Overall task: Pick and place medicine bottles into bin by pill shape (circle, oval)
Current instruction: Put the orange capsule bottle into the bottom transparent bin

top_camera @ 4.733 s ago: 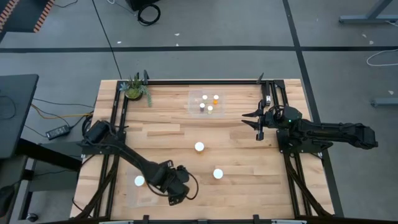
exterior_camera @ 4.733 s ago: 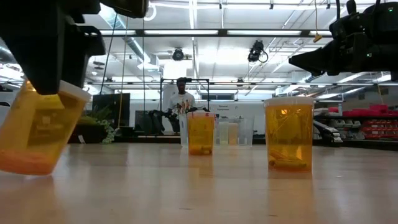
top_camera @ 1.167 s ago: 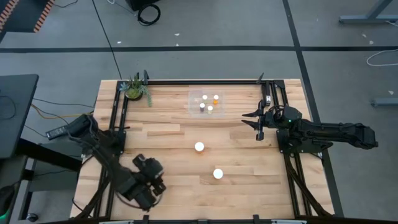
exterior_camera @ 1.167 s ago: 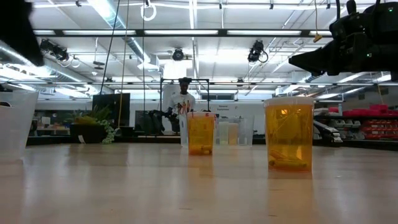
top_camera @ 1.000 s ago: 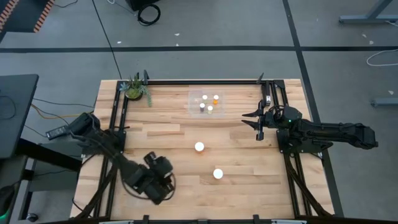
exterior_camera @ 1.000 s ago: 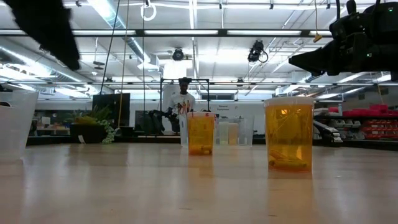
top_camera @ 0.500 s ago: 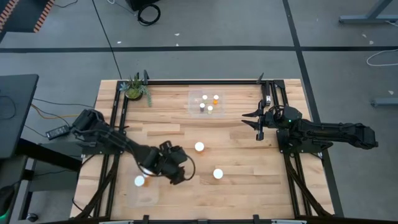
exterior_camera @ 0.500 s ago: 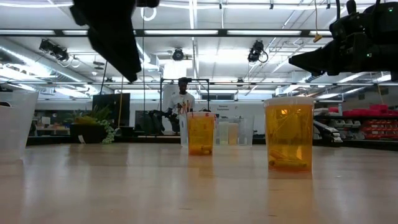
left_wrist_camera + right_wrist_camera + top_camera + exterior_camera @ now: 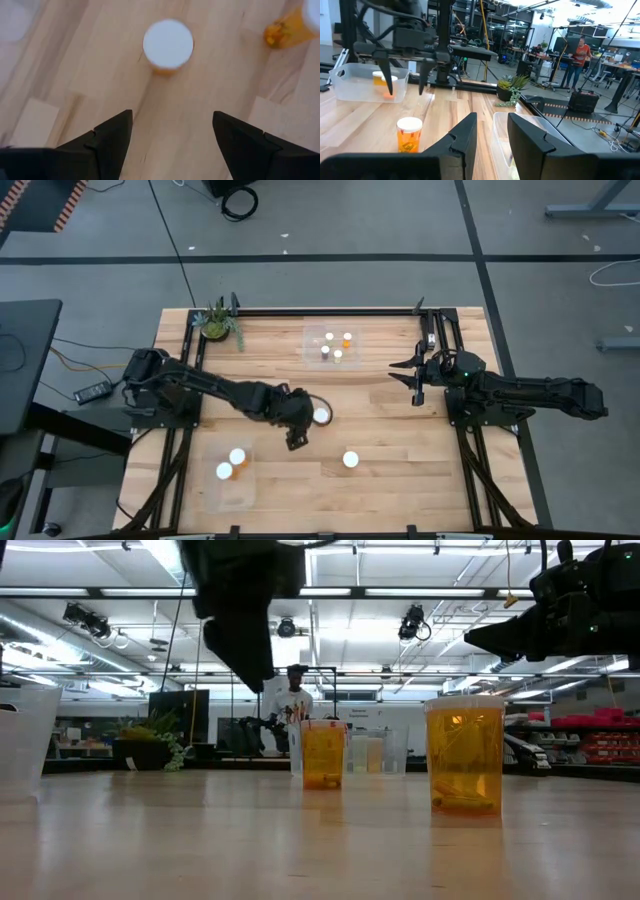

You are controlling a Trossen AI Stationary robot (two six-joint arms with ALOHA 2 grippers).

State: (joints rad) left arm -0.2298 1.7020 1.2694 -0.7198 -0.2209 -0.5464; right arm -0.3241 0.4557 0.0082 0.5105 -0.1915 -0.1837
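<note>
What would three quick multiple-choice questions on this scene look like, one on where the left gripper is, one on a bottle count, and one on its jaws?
1. Where is the left gripper?
A. Over the middle of the table, by a loose bottle
B. At the table's far right corner
C. Off the table's near edge

2. How many bottles stand in the near-left bin?
A. One
B. Two
C. Four

3. How do the left gripper's jaws stand?
A. Shut on a bottle
B. Open, holding nothing
C. Shut, empty

Answers:
1 A: the high view shows it beside the white-capped bottle at mid-table.
2 B: two white caps show in that bin.
3 B: the left wrist view shows both fingers spread wide, with the bottle ahead of them.

The right gripper waits open at the table's right side.
</note>
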